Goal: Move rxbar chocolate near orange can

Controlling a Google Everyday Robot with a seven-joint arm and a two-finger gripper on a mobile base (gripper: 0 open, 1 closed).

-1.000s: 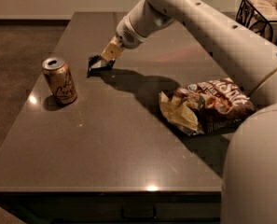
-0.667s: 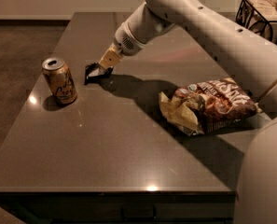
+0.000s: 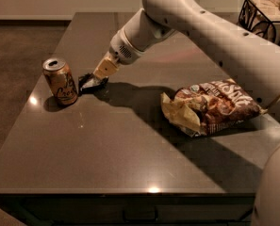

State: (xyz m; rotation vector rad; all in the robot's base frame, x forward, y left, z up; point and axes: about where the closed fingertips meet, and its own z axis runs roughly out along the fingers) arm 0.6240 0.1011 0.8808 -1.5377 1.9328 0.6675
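Note:
The orange can [image 3: 60, 81] stands upright on the left part of the dark table [image 3: 120, 159], its silver top open. The rxbar chocolate [image 3: 86, 83] is a small black bar just right of the can, low over the table, with a narrow gap between them. My gripper [image 3: 93, 81] reaches down from the upper right and is opening at the bar's right end. Part of the bar is hidden by the fingers.
A large brown-and-yellow chip bag [image 3: 210, 106] lies on the right part of the table. A black wire basket [image 3: 267, 14] with a box in it stands at the far right back. The table's left edge drops to brown floor.
My gripper has carried the rxbar chocolate leftward and down, from the middle of the table to just beside the orange can. The can and chip bag have not moved.

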